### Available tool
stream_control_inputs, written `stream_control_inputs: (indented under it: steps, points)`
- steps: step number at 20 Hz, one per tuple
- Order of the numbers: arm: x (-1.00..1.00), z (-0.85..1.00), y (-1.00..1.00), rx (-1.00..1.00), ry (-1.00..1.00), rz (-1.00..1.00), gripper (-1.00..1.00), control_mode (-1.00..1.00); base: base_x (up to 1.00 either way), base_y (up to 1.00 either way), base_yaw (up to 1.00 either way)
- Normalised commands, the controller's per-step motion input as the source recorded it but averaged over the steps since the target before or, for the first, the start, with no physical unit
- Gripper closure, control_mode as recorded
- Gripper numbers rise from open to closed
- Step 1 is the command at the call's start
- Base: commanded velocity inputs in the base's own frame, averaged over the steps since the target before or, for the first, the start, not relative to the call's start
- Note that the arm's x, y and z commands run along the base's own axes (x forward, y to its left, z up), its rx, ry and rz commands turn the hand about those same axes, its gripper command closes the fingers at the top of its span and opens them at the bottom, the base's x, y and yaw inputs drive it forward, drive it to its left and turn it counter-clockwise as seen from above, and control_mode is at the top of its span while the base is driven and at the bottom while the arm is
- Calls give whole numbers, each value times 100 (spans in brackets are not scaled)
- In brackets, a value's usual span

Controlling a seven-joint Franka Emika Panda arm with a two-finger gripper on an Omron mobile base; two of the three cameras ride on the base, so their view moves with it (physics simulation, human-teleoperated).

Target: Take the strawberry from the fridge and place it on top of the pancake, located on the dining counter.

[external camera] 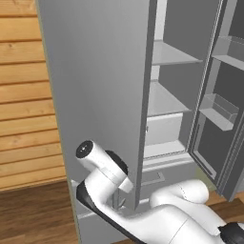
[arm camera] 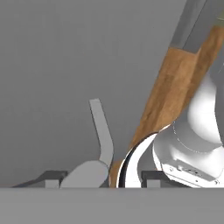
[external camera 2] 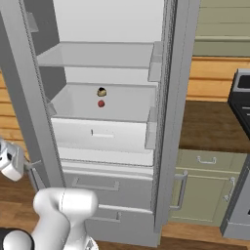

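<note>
Hand (arm camera: 99,177) partly open astride fridge (external camera: 100,95) door handle (arm camera: 101,131), gripping nothing.

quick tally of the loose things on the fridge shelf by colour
Red: 1, the strawberry
Brownish-yellow with dark top: 1, a small object just behind it
Total: 2

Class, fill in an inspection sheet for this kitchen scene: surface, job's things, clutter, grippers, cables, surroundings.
Surface: pale fridge shelf.
Job's things: strawberry on that shelf; fridge with doors open.
Clutter: brownish-yellow object just behind the strawberry.
Grippers: gripper low at the left door's bottom edge, jaws apart around the handle, holding nothing.
Cables: nothing seen.
Surroundings: wood plank wall, wooden floor, green cabinets.
</note>
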Motion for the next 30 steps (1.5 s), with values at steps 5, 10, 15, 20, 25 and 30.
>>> stream_control_inputs:
  steps: [5,10,15,20,25,30]
  points:
    - [-28,53,0,-11,-4,-2,-100,-100,0,0,0]
    - [-74,86,-21,21,-7,6,-100,-100,0,0,0]
    - [-63,92,-80,51,-3,14,-100,-100,0,0,0]
    - [-35,100,-87,61,0,5,-100,-100,0,0,0]
    - [18,61,-98,86,1,1,-100,-100,0,0,0]
    - [66,41,-91,87,2,3,-100,-100,0,0,0]
